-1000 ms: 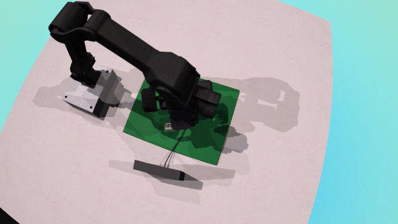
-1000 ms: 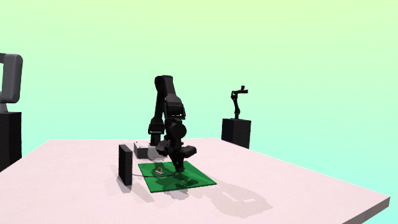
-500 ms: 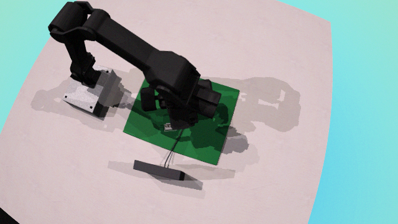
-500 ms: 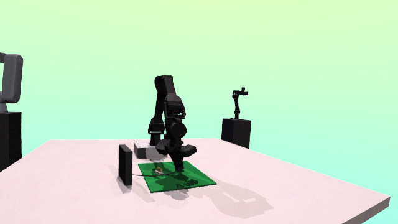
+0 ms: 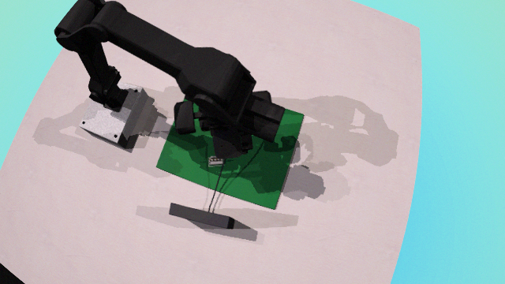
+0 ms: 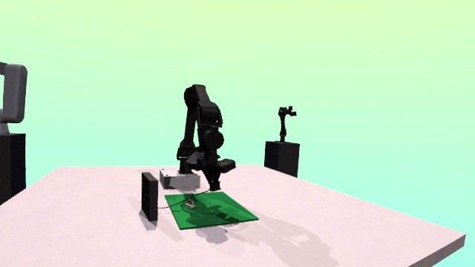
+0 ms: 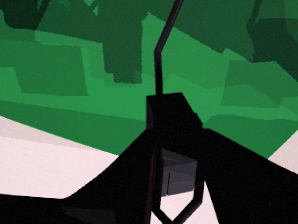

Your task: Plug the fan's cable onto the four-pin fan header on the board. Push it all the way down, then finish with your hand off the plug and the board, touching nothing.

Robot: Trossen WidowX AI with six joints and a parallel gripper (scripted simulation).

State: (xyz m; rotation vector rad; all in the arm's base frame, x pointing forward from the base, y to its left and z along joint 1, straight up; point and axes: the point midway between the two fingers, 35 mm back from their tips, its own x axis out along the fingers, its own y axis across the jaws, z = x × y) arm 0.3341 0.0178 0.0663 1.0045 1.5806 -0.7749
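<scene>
The green board point(image 5: 291, 118) point(image 6: 241, 215) lies on the table. The small pale four-pin header point(image 5: 215, 161) point(image 6: 190, 205) stands on it. My gripper point(image 6: 213, 179) point(image 7: 177, 137) is shut on the dark plug point(image 6: 214, 186) point(image 7: 171, 111), and holds it raised above the board, away from the header. In the top view my arm hides the plug. The thin black cable point(image 5: 215, 195) point(image 6: 174, 206) point(image 7: 159, 72) runs from the plug to the fan, and a loop of it hangs by the fingers in the wrist view.
The dark upright fan point(image 5: 199, 215) point(image 6: 149, 196) stands beside the board. My arm's pale base point(image 5: 104, 122) point(image 6: 179, 180) is on the board's other side. A black pedestal point(image 6: 281, 157) with a small arm stands beyond the table, and another pedestal point(image 6: 12, 167) is at the far left.
</scene>
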